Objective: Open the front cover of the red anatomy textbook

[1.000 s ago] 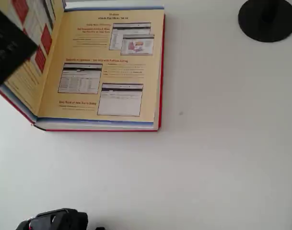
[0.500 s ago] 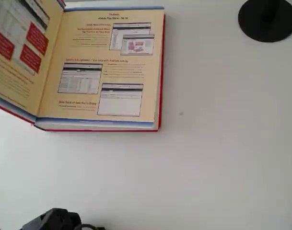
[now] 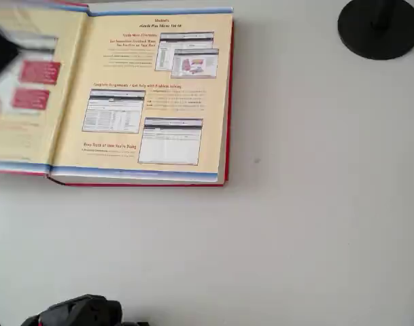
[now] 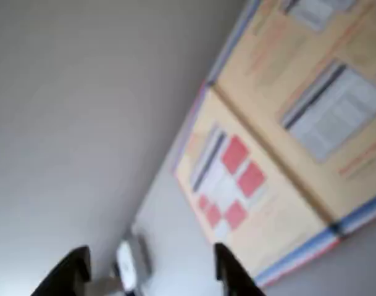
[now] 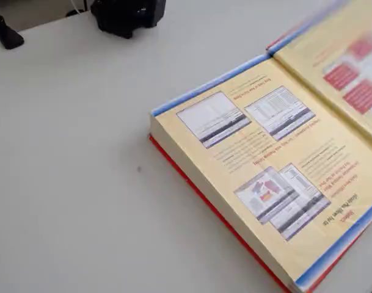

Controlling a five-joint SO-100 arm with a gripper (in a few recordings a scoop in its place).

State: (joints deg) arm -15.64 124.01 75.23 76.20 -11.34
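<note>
Two dark fingers (image 4: 152, 271) show at the bottom of your wrist view, spread apart with nothing between them, so you are released. The red anatomy textbook (image 3: 159, 95) lies open on the white tabletop (image 3: 315, 224), up and to the right of the fingers in that view. The front cover (image 4: 237, 185) is the part of it nearest the fingers, its pale yellow inner side with red boxes facing up. In the overhead view it looks folded right over and close to flat, though blurred, so I judge the opening done or all but done.

Expect the cover to behave as a stiff board that swings on its hinge rather than bending. The thick page block looks heavy enough to stay put. If you must touch it again, take the free outer edge of the cover, far from the spine; the glossy endpaper will likely be slippery under a flat push.

On the right-hand endpaper you can read "Keep Track of How You're Doing"; the other headings are too small to be sure of. A black round disc (image 3: 380, 27) sits well clear, at the far corner.
</note>
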